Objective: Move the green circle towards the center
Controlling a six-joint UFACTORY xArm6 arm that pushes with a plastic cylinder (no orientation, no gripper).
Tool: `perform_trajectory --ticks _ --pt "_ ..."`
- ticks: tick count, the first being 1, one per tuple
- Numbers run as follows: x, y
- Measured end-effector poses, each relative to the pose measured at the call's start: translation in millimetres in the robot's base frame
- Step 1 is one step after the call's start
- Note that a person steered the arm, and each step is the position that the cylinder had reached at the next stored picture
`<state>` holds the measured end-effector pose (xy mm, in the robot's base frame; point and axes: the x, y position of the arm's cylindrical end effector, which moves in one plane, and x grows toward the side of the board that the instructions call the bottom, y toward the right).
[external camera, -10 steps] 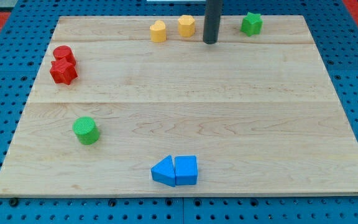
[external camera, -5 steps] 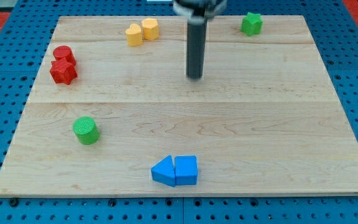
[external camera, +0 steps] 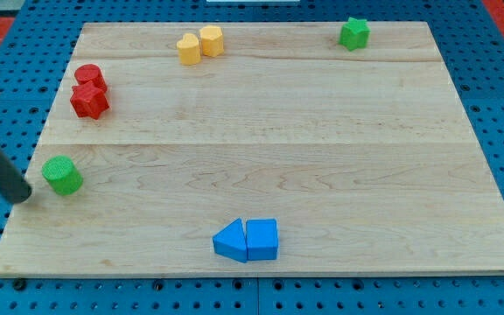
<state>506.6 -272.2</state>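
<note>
The green circle, a short green cylinder, stands near the board's left edge, a little below mid-height. My tip is at the view's left, just left of and slightly below the green circle, with a small gap between them. The rod slants up to the view's left edge. The wooden board fills most of the view.
A red cylinder and a red star block sit together at the upper left. Two yellow blocks are at the top. A green star block is at the top right. Two blue blocks sit at the bottom middle.
My tip has swept from the board's upper middle to the far left. The green circle has moved left towards the board's edge. Before that the yellow blocks shifted left.
</note>
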Motion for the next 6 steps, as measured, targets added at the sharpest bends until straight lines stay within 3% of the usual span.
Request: perform_trajectory --ticks 1,2,3,5,6 --pt "-43 89" --pt "-38 143" --pt "-8 98" --pt "-66 285" --pt "-73 374"
